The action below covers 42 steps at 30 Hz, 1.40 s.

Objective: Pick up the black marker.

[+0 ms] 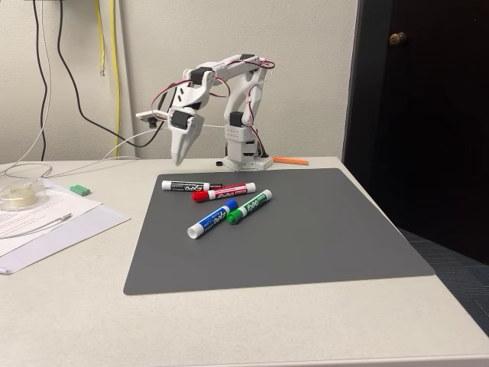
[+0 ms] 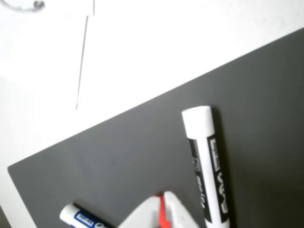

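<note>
While my gripper (image 1: 179, 158) is hovering closed above the mat (image 1: 306, 229), the black marker (image 1: 186, 186) is lying untouched just below it.

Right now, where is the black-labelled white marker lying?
In the fixed view, the black-labelled white marker lies at the dark grey mat's far left, just behind the red-capped marker, below the end effector.

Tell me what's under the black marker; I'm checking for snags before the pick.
The black marker lies flat on the dark grey mat, with nothing else visible beneath. Its cap end by the red marker is hard to make out.
</note>
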{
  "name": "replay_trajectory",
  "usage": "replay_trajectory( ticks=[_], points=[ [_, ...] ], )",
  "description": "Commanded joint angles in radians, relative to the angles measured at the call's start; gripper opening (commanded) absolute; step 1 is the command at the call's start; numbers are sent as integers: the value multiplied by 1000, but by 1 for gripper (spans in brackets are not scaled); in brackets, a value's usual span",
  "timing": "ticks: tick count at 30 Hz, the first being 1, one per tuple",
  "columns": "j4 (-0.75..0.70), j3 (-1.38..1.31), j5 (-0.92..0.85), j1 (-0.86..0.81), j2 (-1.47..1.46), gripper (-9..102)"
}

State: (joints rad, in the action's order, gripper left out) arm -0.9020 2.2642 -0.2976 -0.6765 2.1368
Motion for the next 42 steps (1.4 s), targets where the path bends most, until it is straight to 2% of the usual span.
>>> replay_trajectory(
  ticks=[1,3,9,15,18,21,22,30,36,42],
  points=[
    [9,-5,-3,-28,-6,0],
    [20,17,2,-26,-6,0],
    [212,169,5,-8,31,0],
    [276,222,20,18,75,1],
    [284,250,20,25,123,13],
    [288,298,41,34,153,41],
    [282,301,48,37,152,46],
    [275,302,44,46,153,47],
    [314,331,25,38,161,40],
    [281,333,2,20,181,36]
  ],
)
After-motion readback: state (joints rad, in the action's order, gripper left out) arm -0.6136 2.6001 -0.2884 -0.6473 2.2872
